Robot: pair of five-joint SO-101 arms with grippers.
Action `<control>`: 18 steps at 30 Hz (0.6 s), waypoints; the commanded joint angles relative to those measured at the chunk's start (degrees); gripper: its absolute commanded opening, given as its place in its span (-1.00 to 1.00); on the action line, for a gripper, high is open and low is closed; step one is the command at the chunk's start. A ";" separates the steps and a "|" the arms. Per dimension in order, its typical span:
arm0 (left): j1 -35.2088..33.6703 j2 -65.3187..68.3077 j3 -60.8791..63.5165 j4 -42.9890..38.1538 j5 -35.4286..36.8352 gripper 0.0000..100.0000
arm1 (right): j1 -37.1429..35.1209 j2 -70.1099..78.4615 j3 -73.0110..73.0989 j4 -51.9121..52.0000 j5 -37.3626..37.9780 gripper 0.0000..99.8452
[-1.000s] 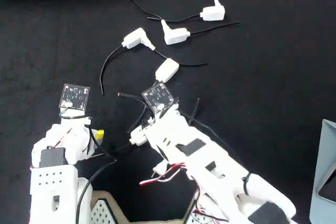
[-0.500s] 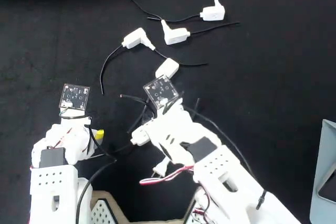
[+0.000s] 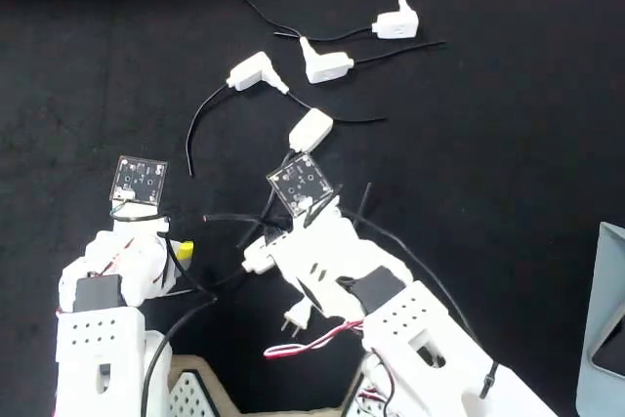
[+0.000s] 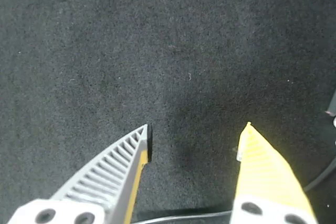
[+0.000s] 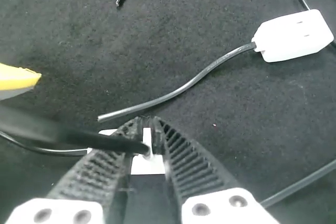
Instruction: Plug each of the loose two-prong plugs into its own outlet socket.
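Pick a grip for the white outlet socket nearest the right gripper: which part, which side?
Take the outlet socket across its two long side walls, coming down from above. It lies flat on the black mat, slots seemingly facing up, cord leaving one short end; a mid-body pinch stays clear of both.

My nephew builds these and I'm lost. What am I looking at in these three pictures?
Two white robot arms sit side by side at a black-covered table. One picture looks down from above; the other two come from a camera on each arm's wrist. White corded pieces lie farther out on the table; one socket shows two slots. The left gripper is open over bare table. The right gripper is shut on a white plug with a black cord.
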 commanded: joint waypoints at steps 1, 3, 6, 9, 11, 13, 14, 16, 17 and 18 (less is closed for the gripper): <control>-0.13 -0.62 -0.13 -1.32 -0.09 -0.45 | -0.88 0.31 1.01 0.53 0.09 -0.98; -0.13 -0.62 -0.13 -1.32 -0.09 -0.45 | -0.88 -0.22 0.22 0.70 0.09 -0.97; -0.13 -0.62 -0.66 -1.32 -0.09 -0.44 | -0.88 -0.22 -3.91 3.78 0.09 -0.85; -0.13 -0.70 -1.89 -0.88 -0.09 -0.44 | -0.88 -0.22 -9.45 10.64 0.00 -0.62; -0.13 -0.70 -2.51 -0.79 -0.18 -0.44 | -0.88 -0.22 -12.70 14.59 0.00 -0.55; -0.13 -0.70 -3.56 -0.79 -1.14 -0.41 | -0.88 -0.22 -15.16 17.41 0.00 -0.58; -0.13 -0.70 -4.09 -0.79 -1.93 -0.40 | -0.88 -0.22 -16.22 18.46 0.00 -0.61; -0.13 -0.62 -5.76 -0.70 -2.73 -0.39 | -0.88 -0.48 -18.15 20.31 0.00 -0.70; -0.13 -0.62 -6.64 0.00 -2.99 -0.39 | -0.88 -1.27 -19.21 21.36 0.00 -0.75; -0.04 -0.53 -8.04 1.23 -3.52 -0.39 | -0.88 -2.59 -20.09 22.24 0.00 -0.80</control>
